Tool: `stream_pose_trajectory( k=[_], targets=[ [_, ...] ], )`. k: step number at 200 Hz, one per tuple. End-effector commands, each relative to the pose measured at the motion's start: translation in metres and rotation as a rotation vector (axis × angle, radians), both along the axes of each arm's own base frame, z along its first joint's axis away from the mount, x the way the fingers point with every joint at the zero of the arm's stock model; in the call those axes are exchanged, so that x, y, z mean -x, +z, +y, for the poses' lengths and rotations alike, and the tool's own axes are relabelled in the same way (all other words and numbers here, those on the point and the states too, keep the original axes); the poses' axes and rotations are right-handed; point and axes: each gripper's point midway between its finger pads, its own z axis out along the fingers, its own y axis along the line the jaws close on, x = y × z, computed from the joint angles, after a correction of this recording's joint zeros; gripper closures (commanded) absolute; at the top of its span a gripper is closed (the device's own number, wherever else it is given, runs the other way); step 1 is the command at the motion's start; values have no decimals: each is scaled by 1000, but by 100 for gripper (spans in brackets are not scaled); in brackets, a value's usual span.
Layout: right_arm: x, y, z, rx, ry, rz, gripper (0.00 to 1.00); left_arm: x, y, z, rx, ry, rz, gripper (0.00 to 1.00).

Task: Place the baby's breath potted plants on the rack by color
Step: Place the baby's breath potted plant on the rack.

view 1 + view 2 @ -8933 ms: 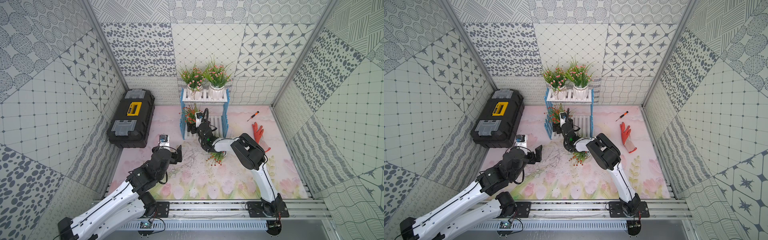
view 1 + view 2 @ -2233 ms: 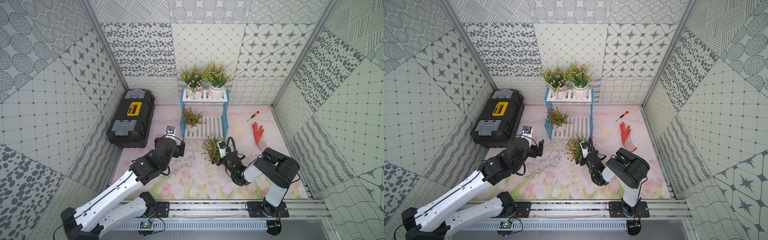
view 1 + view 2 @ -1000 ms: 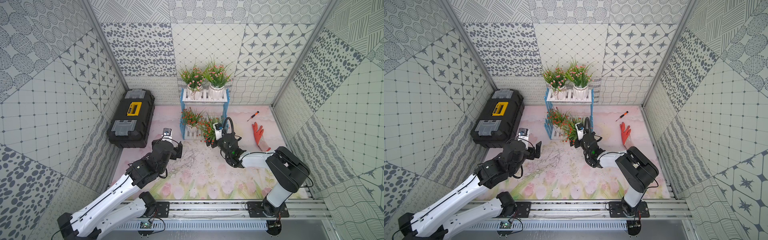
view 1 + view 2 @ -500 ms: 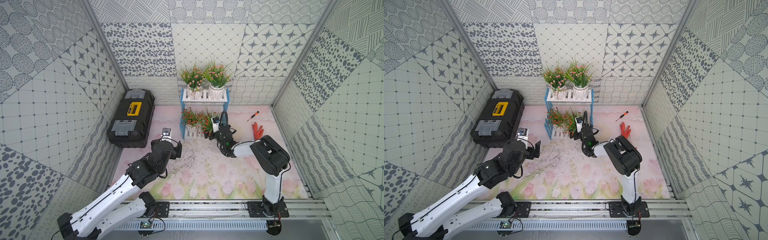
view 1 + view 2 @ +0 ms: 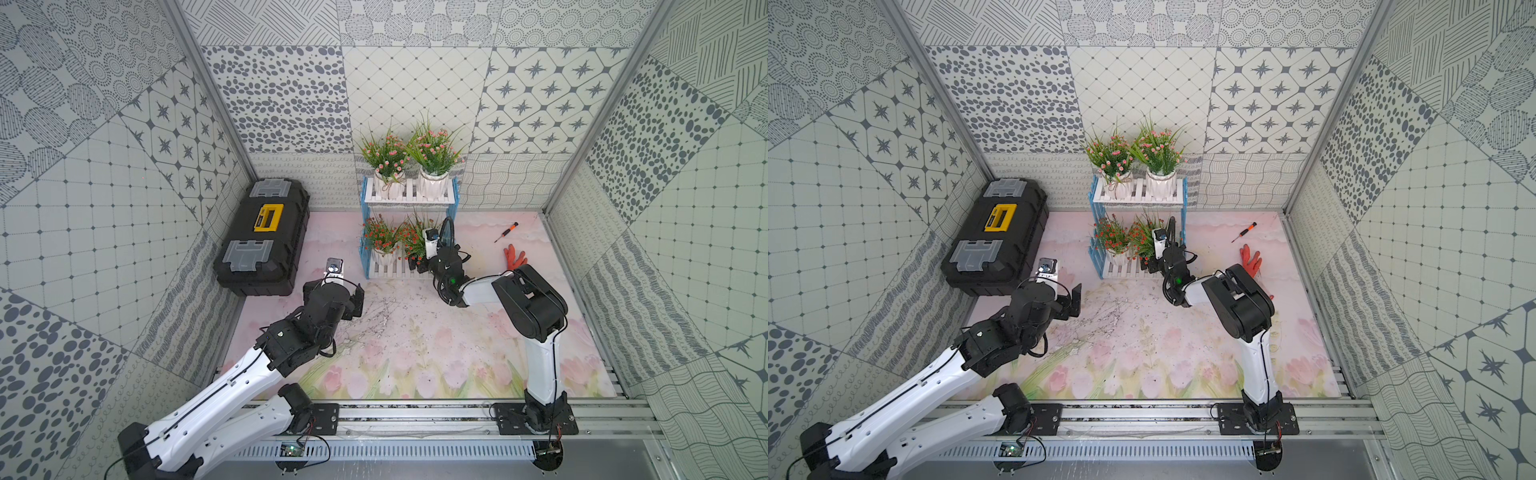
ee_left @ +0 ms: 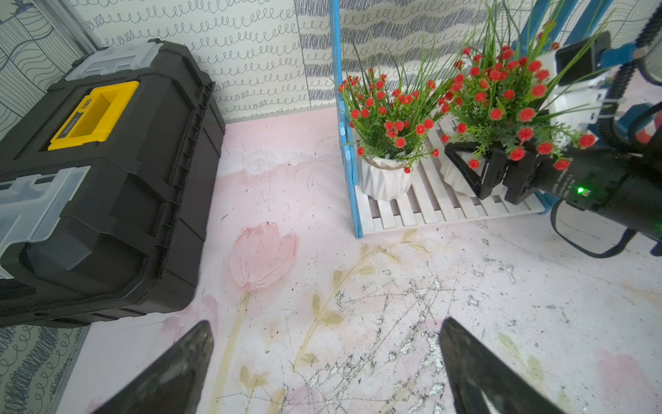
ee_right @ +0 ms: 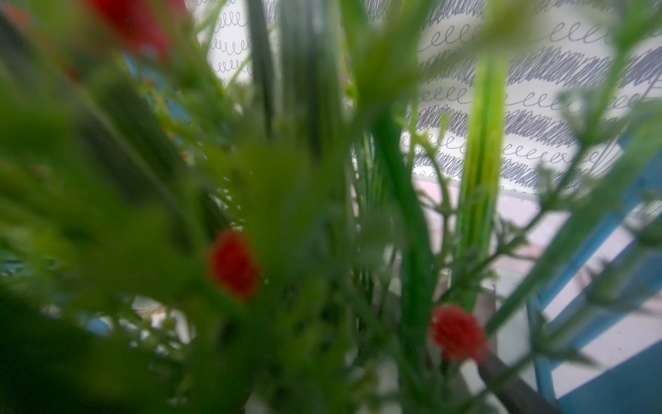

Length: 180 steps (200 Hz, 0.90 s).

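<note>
Newly racked red plant (image 6: pixel 498 104), right gripper (image 6: pixel 460 168) clamping it, left gripper (image 6: pixel 326 322) apart, floral mat (image 5: pixel 415 340)

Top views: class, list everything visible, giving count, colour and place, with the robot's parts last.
pink plants: two, pink blossoms, white pots, rack's top shelf
free red plant: one, red blossoms, white pot, lower shelf, toolbox side
held red plant: one, red blossoms, lower shelf, beside it
rack: one, white shelves, blue sides, by back wall
toolbox: one, black and yellow, left of rack
screwdriver: one, orange-black, right of rack
glove: one, red-orange, near screwdriver
right hand: black, closed on held red plant's pot
left hand: black, open, empty
</note>
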Motion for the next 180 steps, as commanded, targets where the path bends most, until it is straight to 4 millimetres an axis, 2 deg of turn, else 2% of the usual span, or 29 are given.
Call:
stream_pose_trajectory(
  k=[1,33,75,180],
  targets=[
    [-13,46,3,-77,-6,-142,31,-4,9,5,18,37,-42,2],
    [-17,38,1,-61,-16,-136,31,-3,9,9,18,47,-46,2],
    [-23,38,1,-62,-21,-130,30,-3,10,10,19,48,-46,2],
    [-30,34,-2,-52,-47,-64,21,-1,13,12,35,52,-50,2]
  ],
)
